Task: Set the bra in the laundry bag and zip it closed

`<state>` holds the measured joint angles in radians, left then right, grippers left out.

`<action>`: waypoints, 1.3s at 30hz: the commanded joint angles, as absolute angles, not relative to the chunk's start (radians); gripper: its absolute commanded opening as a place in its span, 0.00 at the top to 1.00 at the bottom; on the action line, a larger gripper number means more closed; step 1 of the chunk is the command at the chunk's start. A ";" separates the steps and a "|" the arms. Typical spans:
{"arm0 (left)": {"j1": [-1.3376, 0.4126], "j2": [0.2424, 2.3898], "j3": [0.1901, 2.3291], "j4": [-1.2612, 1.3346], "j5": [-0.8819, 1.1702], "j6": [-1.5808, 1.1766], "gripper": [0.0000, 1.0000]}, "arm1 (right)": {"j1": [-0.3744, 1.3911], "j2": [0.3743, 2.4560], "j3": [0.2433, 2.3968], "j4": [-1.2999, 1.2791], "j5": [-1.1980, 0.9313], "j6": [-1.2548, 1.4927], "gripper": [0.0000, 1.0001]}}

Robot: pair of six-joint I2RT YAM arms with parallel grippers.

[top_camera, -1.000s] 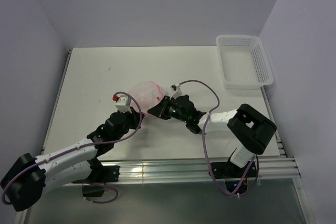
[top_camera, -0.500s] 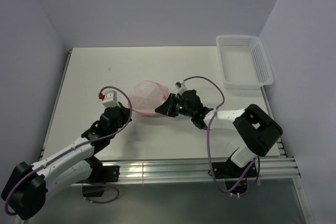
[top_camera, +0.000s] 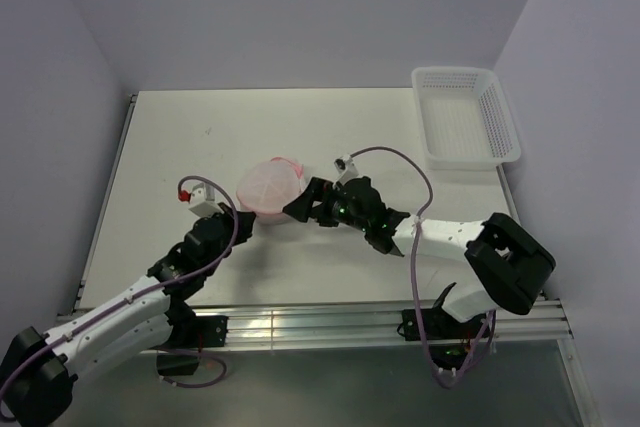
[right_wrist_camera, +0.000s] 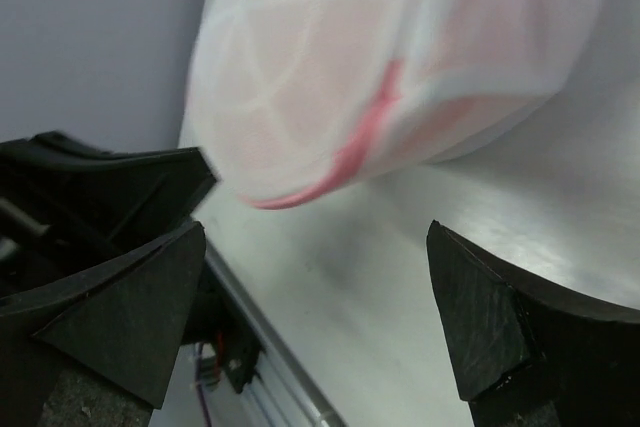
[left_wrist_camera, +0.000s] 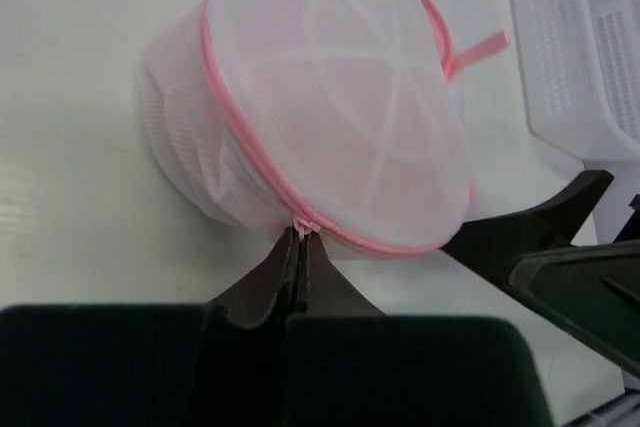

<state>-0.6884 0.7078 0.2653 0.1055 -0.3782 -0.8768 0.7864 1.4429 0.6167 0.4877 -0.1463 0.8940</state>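
The laundry bag [top_camera: 268, 185] is a round whitish-pink mesh pouch with a pink zipper rim, lying mid-table. In the left wrist view the bag [left_wrist_camera: 330, 107] fills the top, and my left gripper [left_wrist_camera: 299, 234] is shut on the small pink zipper pull at its near rim. In the top view that left gripper [top_camera: 243, 215] meets the bag's lower left edge. My right gripper [top_camera: 303, 203] stands open just right of the bag. From the right wrist, its gripper [right_wrist_camera: 315, 277] has nothing between the fingers, and the bag [right_wrist_camera: 400, 57] lies beyond them. The bra is hidden; only a pink tint shows through the mesh.
A white lattice basket [top_camera: 455, 72] stands at the table's back right corner and also shows in the left wrist view as the basket [left_wrist_camera: 590, 47]. The metal rail [top_camera: 380, 317] runs along the near table edge. Purple-grey walls close in the back and sides.
My right gripper has opened and let go of the bag. My left arm has drawn back to the left with the zipper pull, and the bag has shifted left.
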 commanded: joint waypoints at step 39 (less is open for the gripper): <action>-0.874 0.764 0.281 0.080 -0.618 -0.885 1.00 | 0.740 1.454 0.571 0.667 -0.043 0.968 1.00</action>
